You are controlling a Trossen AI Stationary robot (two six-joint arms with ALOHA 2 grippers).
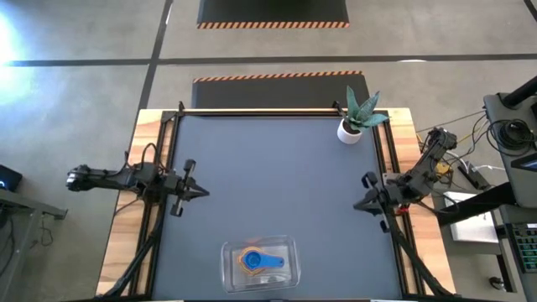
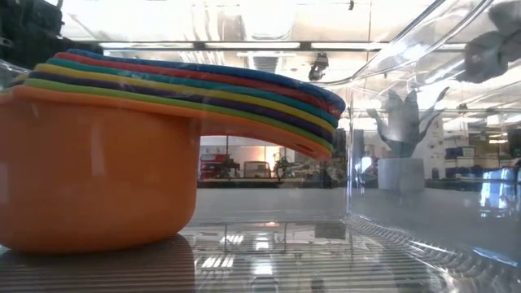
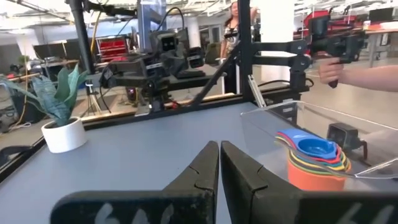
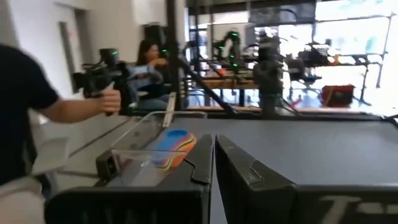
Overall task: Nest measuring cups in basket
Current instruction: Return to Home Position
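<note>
Orange-to-blue measuring cups [image 1: 258, 261] nested as one stack inside the basket [image 1: 228, 252], by the edge of the surface [image 1: 277, 168] opposite the white plant pot [image 1: 350, 131]. Judged risk slight: light, smooth-walled basket liable to skid, or stack to tilt, if clipped by a low-swinging arm, though left gripper [image 1: 200, 192] and right gripper [image 1: 357, 205], both pinched narrow and empty, well apart from it. Glossy hard plastic bowls, flat fanned handles; clear tray, rounded corners; matte dark surface.

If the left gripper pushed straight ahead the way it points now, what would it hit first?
Probably nothing until the right gripper opposite: the left gripper points across the table, passing clear of the basket and plant.
</note>
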